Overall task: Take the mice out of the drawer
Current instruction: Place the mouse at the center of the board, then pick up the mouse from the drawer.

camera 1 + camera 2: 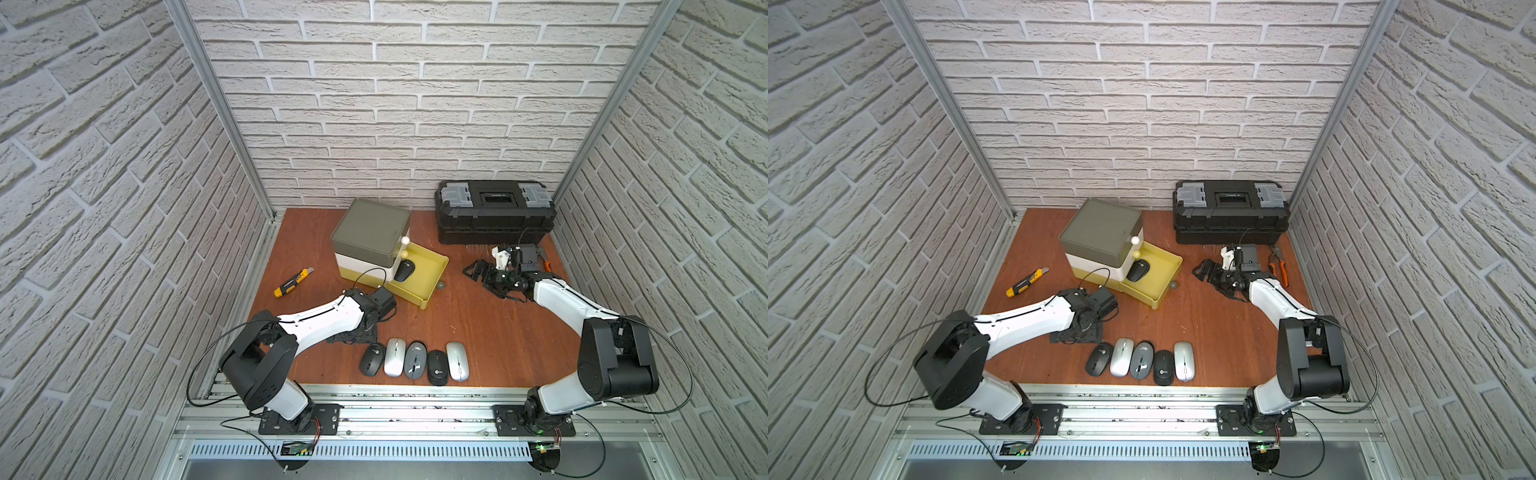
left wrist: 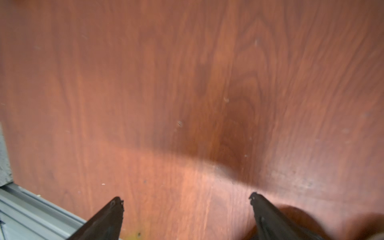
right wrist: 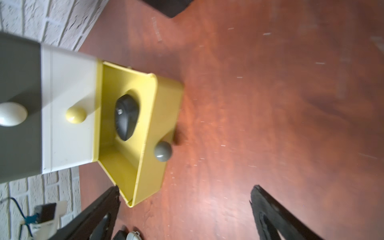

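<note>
Past the metal rail point(image 1: 395, 409), five mice point(image 1: 415, 360) line the front of the reddish wooden table point(image 1: 478, 324), the left jaws and right jaws spread wide and empty, a black mouse point(image 1: 404, 269) lies in the open yellow drawer point(image 1: 437, 282), and a black toolbox point(image 1: 494, 212) sits against the white brick walls point(image 1: 415, 104).

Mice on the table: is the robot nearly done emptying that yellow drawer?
Nearly. Done: five mice lie in a row on the table, out of the yellow drawer. In hand: nothing; the left hand and right hand are both open and empty. Left: one black mouse lies in the open drawer, to be lifted out.
</note>
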Robot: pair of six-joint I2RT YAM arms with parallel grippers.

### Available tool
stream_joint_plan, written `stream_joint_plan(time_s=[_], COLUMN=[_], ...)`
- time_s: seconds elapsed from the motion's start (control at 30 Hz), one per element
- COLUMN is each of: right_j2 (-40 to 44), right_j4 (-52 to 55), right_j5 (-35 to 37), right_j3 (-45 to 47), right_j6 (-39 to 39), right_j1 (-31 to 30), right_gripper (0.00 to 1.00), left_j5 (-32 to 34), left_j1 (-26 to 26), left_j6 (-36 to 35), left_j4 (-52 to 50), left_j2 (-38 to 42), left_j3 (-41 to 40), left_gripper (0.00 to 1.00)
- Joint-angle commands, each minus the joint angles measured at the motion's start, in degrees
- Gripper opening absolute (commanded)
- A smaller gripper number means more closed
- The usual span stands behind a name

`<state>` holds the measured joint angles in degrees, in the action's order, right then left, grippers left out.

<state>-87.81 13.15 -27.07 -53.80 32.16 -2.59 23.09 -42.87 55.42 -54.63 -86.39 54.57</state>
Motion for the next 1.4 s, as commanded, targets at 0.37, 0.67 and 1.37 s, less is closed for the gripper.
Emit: stream_joint_plan(time_s=[0.37, 0.67, 1.37], right_j2=[-11.56, -23.26, -34.4], right_j4=[7.57, 16.38, 14.83], right_j5=[2.34, 11.46, 18.34], right_j3=[-19.28, -34.11, -39.72], right_j6=[-8.07, -8.98, -7.8], right_j1=[-14.67, -20.03, -23.85], right_gripper=[0.97, 0.97, 0.97], left_j5=[8.96, -1.76, -13.47], left_j1=[15.1, 29.88, 33.12], left_j6=[-28.61, -39.36, -41.5], left_j4=[-0.95, 2.66, 7.37], left_j2=[6.87, -5.15, -20.26], left_j3=[27.83, 49.65, 56.18], left_gripper=[0.98, 0.98, 0.98])
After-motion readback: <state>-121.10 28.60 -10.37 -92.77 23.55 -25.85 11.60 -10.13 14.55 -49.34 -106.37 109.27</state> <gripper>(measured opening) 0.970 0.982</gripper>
